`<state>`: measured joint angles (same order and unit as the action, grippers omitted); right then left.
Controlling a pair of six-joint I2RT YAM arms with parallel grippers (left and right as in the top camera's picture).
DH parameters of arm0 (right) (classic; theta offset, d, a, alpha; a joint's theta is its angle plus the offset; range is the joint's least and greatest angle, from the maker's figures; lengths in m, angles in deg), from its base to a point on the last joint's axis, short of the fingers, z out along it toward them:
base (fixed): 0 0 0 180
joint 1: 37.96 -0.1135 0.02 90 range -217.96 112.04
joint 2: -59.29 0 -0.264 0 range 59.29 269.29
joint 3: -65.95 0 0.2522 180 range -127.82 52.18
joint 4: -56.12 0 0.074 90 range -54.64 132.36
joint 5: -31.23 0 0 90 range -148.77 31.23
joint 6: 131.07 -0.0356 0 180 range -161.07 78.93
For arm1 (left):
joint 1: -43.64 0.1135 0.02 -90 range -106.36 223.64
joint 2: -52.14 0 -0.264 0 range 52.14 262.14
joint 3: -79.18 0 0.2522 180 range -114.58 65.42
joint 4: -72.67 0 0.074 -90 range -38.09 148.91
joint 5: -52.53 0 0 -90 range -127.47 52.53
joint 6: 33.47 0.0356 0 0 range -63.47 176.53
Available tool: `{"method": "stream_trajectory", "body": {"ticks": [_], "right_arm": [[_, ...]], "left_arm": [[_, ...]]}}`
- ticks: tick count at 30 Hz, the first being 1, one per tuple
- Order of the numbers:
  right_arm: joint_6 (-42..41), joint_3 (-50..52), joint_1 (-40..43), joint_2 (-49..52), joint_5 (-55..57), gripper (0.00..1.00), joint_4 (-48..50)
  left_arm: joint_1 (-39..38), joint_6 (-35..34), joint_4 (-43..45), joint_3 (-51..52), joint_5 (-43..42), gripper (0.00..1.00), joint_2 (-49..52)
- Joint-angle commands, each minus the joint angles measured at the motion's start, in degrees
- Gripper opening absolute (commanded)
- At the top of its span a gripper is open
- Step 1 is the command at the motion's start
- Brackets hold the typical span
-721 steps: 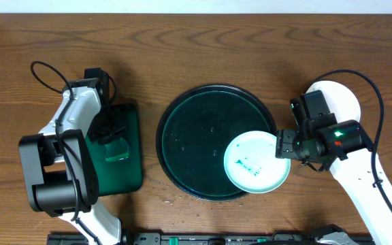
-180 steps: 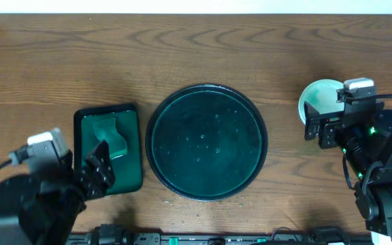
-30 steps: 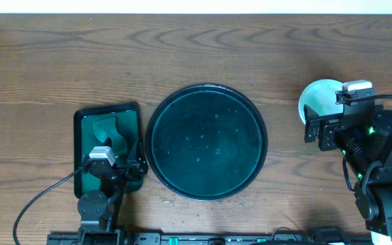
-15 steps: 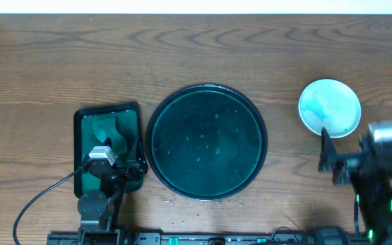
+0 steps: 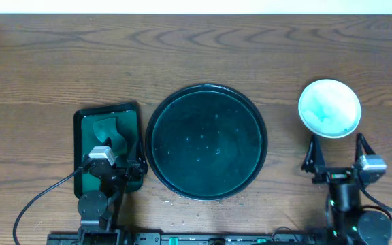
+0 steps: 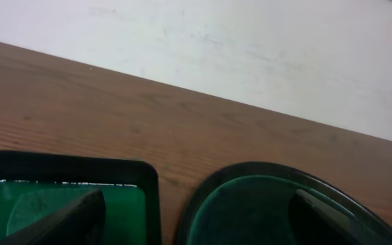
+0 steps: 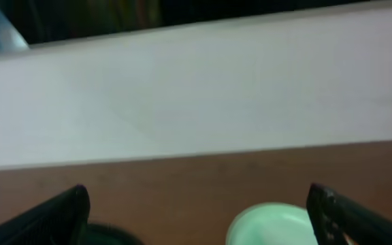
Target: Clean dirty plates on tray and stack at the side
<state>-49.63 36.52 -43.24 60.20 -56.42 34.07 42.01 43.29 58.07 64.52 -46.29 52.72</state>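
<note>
The large round dark tray (image 5: 206,141) lies mid-table with nothing on it but a few specks. The plates (image 5: 329,107) sit on the wood to its right, showing from above as one pale mint disc; how many are piled there I cannot tell. My right gripper (image 5: 335,155) is drawn back near the front edge, just short of the plates, open and holding nothing. In the right wrist view the plates (image 7: 278,226) lie ahead between the open fingers (image 7: 54,216). My left gripper (image 5: 114,169) rests open at the front left, over the near end of a rectangular tray.
A smaller rectangular dark green tray (image 5: 84,139) with a green sponge (image 5: 105,129) sits left of the round tray. In the left wrist view its corner (image 6: 145,182) and the round tray's rim (image 6: 250,169) lie ahead. A pale wall bounds the far edge.
My right arm has pulled back from the plates toward the front edge, so the whole pale disc now shows. The left arm has not moved in the last second.
</note>
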Motion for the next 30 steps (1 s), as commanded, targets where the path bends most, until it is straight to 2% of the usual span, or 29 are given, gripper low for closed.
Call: {"method": "stream_trajectory", "body": {"ticks": [1,6,18,24,28,30], "right_arm": [[-7.0,7.4,-0.3,-0.6,-0.5,0.99,8.3],[-8.6,12.0,-0.3,-0.6,-0.5,0.99,13.9],[-8.6,15.4,-0.3,-0.6,0.2,0.99,13.9],[-8.6,15.4,-0.3,-0.6,0.4,0.99,11.3],[-8.6,15.4,-0.4,-0.6,-0.9,0.99,4.2],[-5.3,15.4,-0.4,-0.6,-2.8,0.99,4.0]], "left_arm": [[-0.2,0.5,-2.4,0.7,-1.0,0.86,-0.3],[-0.2,0.5,-2.4,0.7,-1.0,0.86,-0.3],[-0.2,0.5,-2.4,0.7,-1.0,0.86,-0.3],[-0.2,0.5,-2.4,0.7,-1.0,0.86,-0.3],[-0.2,0.5,-2.4,0.7,-1.0,0.86,-0.3],[-0.2,0.5,-2.4,0.7,-1.0,0.86,-0.3]]}}
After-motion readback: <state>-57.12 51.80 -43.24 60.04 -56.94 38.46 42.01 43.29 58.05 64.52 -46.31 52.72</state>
